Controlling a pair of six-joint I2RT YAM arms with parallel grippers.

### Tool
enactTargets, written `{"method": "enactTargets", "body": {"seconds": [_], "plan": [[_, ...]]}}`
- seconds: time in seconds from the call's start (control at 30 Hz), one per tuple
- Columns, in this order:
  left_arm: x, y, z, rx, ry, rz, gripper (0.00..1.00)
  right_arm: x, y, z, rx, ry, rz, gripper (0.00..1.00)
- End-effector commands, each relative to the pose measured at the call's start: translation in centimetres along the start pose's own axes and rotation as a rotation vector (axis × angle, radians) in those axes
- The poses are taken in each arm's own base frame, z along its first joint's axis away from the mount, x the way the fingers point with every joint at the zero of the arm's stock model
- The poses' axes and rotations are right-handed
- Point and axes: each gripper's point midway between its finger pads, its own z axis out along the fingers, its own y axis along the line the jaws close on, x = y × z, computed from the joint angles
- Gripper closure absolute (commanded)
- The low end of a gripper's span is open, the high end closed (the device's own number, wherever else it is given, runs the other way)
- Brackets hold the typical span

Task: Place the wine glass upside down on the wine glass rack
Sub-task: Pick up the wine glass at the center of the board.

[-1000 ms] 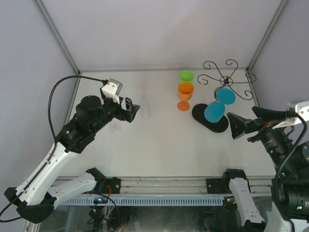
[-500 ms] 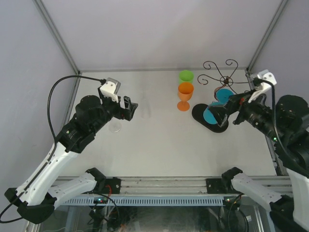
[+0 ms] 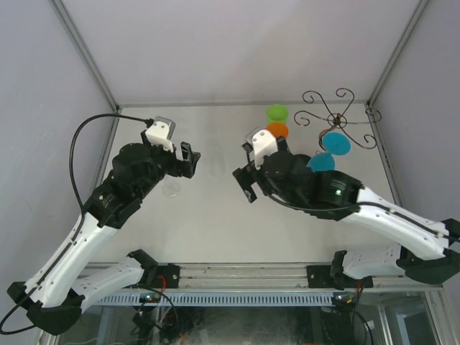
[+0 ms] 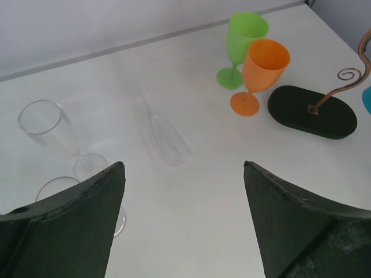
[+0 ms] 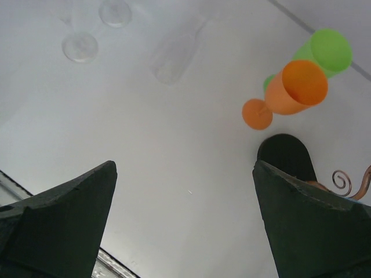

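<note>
**Wine glass rack** (image 3: pixel 334 117): stands at the far right corner of the table (image 3: pixel 215 230). In the top view the right arm crosses over its black base (image 4: pixel 313 110) and hides it. One blue glass sits among the rack's near-side arms; whether it is upside down cannot be told.

**Orange wine glass** (image 5: pixel 293 87): upright, just left of the rack base and not touching it. A green wine glass (image 4: pixel 243 43) stands upright just behind it, on the far side.

**Right gripper** (image 3: pixel 244 180): jaws spread wide, holding nothing. It hangs left of the rack. The orange glass stands closer to the rack than the gripper does, on the left-hand approach to the base.

**Left gripper** (image 3: pixel 188 158): jaws spread wide, holding nothing, well left of the rack.

**Other items:** a clear flute (image 4: pixel 165 142) lies on its side between the two grippers. Two clear stemmed glasses (image 4: pixel 52 124) stand farthest from the rack, beside the left gripper; one is partly hidden behind a finger.
</note>
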Motion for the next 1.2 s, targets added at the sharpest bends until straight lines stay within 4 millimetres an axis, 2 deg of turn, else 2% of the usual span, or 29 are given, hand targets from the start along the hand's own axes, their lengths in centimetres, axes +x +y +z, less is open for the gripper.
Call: {"method": "enactTargets", "body": {"seconds": [0.0, 0.1, 0.23, 0.43, 0.63, 0.67, 0.97, 1.17], "plan": [[-1.5, 1.3, -0.5, -0.057, -0.078, -0.047, 0.13, -0.1, 0.1, 1.9, 0.063, -0.038, 0.026, 0.0], [-1.6, 1.6, -0.5, -0.063, -0.083, -0.059, 0.13, 1.6, 0.8, 3.5, 0.051, 0.01, 0.048, 0.0], [-1.5, 1.7, -0.3, -0.059, -0.077, -0.067, 0.13, 4.2, 0.4, 5.8, 0.064, 0.085, 0.136, 0.0], [-1.4, 1.9, -0.1, -0.065, -0.072, -0.072, 0.13, 6.4, 0.6, 9.5, 0.045, 0.079, 0.294, 0.0], [-1.3, 1.8, 0.0, -0.058, -0.067, -0.073, 0.13, 8.1, -3.5, 12.8, 0.305, 0.106, 0.477, 0.0], [-1.3, 1.8, 0.0, -0.056, -0.066, -0.074, 0.13, 7.5, -4.0, 13.2, 0.339, 0.087, 0.505, 0.0], [-1.3, 2.0, 0.1, -0.063, -0.063, -0.073, 0.13, 8.8, -8.6, 15.8, 0.74, 0.127, 0.538, 0.0], [-1.2, 2.0, 0.2, -0.06, -0.059, -0.075, 0.13, 9.5, -10.8, 17.2, 0.86, 0.118, 0.554, 0.0]]}}
